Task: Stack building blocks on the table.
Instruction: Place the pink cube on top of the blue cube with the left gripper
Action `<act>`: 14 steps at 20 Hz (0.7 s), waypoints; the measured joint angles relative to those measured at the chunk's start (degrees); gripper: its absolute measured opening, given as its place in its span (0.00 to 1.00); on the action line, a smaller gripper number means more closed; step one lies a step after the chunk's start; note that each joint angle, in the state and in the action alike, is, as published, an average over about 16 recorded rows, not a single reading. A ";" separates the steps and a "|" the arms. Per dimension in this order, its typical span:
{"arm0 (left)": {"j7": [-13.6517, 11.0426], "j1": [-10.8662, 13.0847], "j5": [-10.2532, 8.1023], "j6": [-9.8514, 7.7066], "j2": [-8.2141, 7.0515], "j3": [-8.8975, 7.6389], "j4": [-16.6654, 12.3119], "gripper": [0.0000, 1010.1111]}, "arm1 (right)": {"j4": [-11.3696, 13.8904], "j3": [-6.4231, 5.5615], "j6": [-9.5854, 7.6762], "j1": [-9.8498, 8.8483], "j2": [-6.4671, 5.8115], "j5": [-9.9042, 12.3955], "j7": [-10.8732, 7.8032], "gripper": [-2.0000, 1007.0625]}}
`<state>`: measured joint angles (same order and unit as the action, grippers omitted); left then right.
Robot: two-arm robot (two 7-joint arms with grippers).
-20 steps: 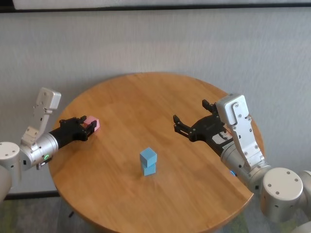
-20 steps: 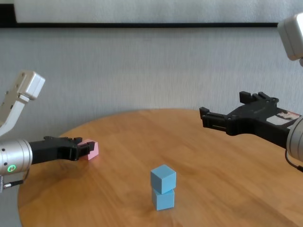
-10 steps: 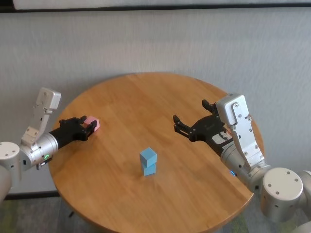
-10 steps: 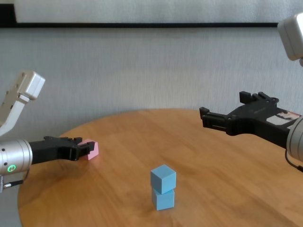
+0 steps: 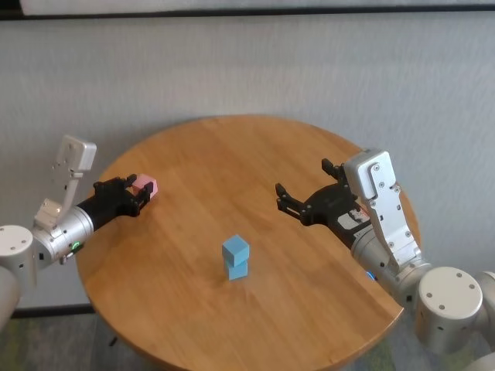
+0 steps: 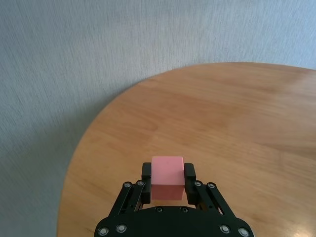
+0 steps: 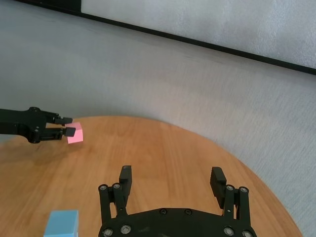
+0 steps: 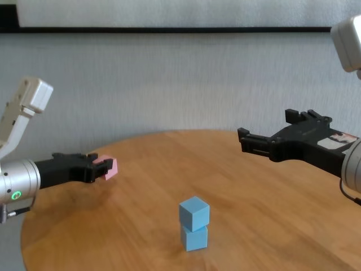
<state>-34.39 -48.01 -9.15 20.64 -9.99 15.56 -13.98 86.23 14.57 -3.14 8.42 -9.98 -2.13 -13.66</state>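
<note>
The left end effector [image 8: 101,167], clamped on the pink block [image 8: 110,167], has just lifted it off the bench [image 5: 255,154], ready to top the two stacked blue blocks [image 8: 194,223]; the right end effector [image 8: 265,132] hovers apart.

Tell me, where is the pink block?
The pink block is in the left gripper, just above the table's left edge, away from the two stacked blue blocks in the middle.

Round wooden surface [image 5: 255,154], orange-brown, grain and plank seams visible, fills centre of head view. Directly on it: one blue block [image 5: 237,270], lower centre of frame, carrying a second blue block [image 5: 235,250] turned slightly askew.
</note>
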 joint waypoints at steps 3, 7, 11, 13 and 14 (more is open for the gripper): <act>0.58 2.12 0.05 -0.94 -0.62 0.03 -4.83 0.40 | 0.00 0.00 0.00 0.00 0.00 0.00 0.00 1.00; 0.91 5.77 -0.08 -3.04 -1.83 0.20 -13.06 0.40 | 0.00 0.00 0.00 0.00 0.00 0.00 0.00 1.00; 0.49 9.81 -0.38 -6.37 -3.59 0.38 -22.23 0.40 | 0.00 0.00 0.00 0.00 0.00 0.00 0.00 1.00; 0.15 11.73 -0.64 -8.14 -4.58 0.50 -26.58 0.40 | 0.00 0.00 0.00 0.00 0.00 0.00 0.00 1.00; -0.03 12.70 -0.80 -9.01 -5.11 0.57 -28.78 0.40 | 0.00 0.00 0.00 0.00 0.00 0.00 0.00 1.00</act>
<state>-34.42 -35.31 -9.95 11.63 -15.10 16.13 -42.76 86.23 14.57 -3.14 8.43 -9.98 -2.13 -13.66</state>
